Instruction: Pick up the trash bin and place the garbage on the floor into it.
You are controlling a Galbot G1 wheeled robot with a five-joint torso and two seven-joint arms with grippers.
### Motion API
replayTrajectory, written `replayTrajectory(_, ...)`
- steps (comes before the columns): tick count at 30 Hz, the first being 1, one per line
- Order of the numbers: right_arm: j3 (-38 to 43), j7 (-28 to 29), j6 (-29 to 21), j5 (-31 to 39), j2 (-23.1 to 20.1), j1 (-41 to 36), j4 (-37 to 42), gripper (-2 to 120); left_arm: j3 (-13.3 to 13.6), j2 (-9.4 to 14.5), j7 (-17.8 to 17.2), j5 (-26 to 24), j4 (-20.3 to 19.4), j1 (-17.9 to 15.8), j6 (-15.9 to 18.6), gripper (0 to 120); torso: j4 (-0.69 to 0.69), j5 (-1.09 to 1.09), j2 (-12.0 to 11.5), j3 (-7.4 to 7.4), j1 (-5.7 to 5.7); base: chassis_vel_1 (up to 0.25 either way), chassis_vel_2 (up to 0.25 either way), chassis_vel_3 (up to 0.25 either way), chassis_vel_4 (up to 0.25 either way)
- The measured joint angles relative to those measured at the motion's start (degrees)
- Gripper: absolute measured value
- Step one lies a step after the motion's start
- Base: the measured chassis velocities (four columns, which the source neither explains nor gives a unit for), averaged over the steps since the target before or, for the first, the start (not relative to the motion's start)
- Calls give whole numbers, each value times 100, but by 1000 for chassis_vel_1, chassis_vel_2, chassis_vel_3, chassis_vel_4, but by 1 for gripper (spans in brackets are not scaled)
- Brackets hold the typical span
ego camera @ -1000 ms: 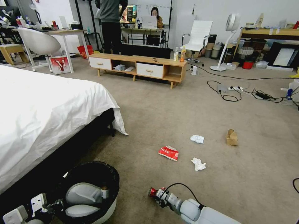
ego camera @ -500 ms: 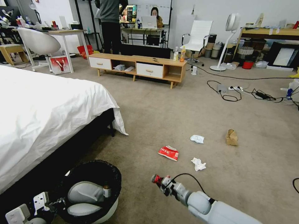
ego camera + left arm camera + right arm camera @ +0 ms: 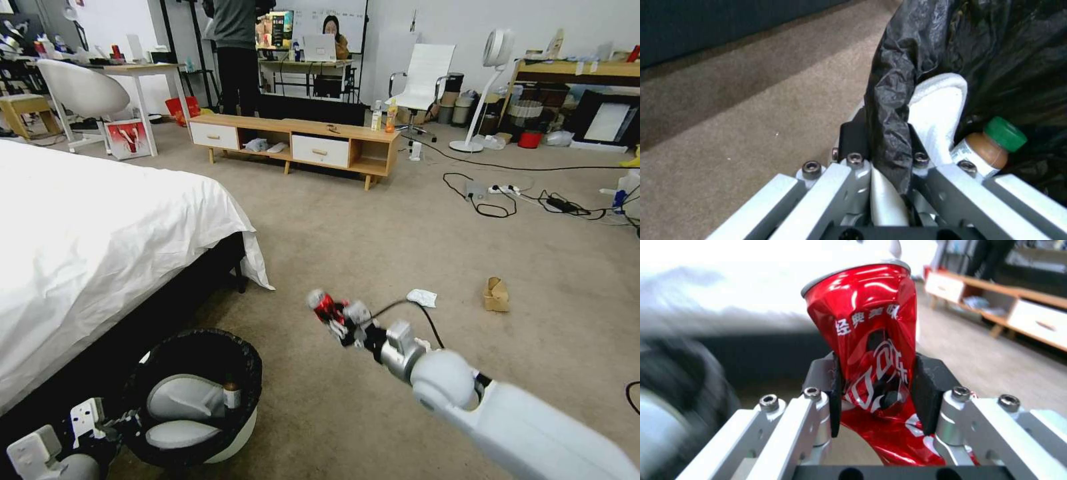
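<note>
Here, the right gripper (image 3: 331, 315) hangs above the plain beige-grey carpet floor (image 3: 373, 240) just right of the head view's centre; its black pads are clamped on the dented waist of the crushed red drink can (image 3: 871, 340), which stands out past the fingertips. At about seven o'clock from the can sits the small round white plastic trash bin with its crinkly black bag lining (image 3: 193, 393); the left gripper (image 3: 882, 150), at the bin's eight o'clock edge, pinches the bag-covered rim, one pad outside, one inside; a green-capped clear bottle (image 3: 991, 143) lies within. At three o'clock from the can lie a crumpled white tissue (image 3: 422, 297) and a brown paper box (image 3: 496, 295).
</note>
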Motion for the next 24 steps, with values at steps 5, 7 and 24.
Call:
replayTrajectory(5,-219,226,-76,908,367,640,556,30,-17,72,-71,-174,-126,2,0,3,0,0,0,0,0,0,0,0,0)
replayTrajectory(7,-345,258,-68,1082,463,822,619,30,-22,89,-78,-195,-154,12,0,3,1,0,0,0,0,0,0,0,0)
replayTrajectory(24,-2074,948,-386,2312,1950,2166,352,30,-37,183,-91,-259,-325,141,0,3,1,-1,0,0,0,0,0,0,0)
